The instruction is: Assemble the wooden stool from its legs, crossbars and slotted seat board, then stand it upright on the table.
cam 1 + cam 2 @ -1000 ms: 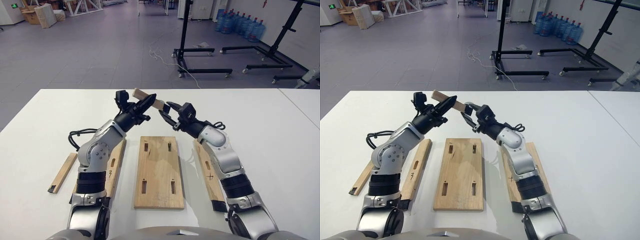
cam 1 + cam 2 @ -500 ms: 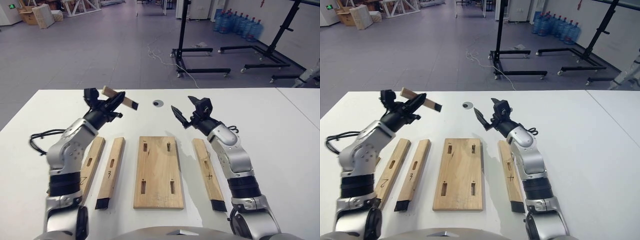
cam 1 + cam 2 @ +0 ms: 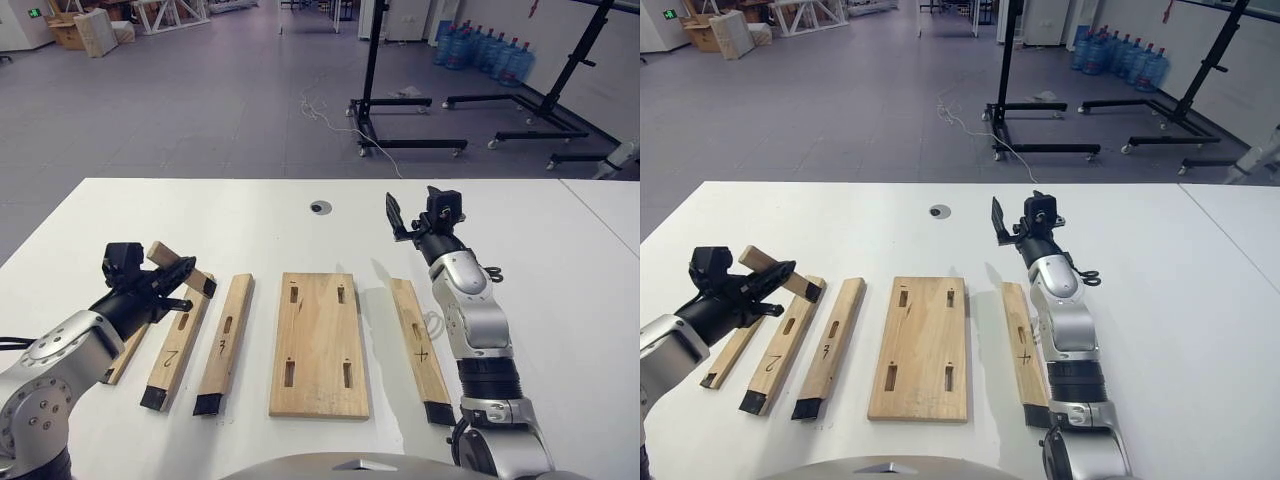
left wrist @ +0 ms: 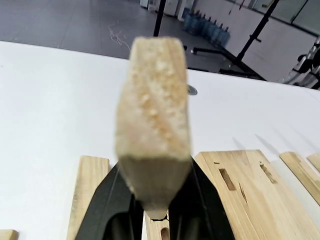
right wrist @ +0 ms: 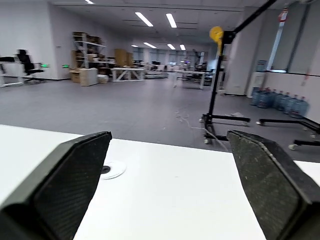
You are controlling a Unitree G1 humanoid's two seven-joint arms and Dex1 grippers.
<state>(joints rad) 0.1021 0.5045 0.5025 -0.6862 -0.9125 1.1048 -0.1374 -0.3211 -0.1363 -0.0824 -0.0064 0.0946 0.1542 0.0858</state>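
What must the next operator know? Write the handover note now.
Left gripper: shut on a crossbar, held above the left legs.
Right gripper: open, raised beyond the right legs.
Seat board: flat at centre, two legs to its left, two to its right, and a stick at far left.
Done: nothing joined.
Left: fit legs and crossbars into the board, stand the stool up.

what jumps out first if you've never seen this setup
The left gripper holds a short wooden bar over the legs lying on the left. A slotted seat board lies flat in the middle. The right gripper hangs open and empty past the board's far right corner.
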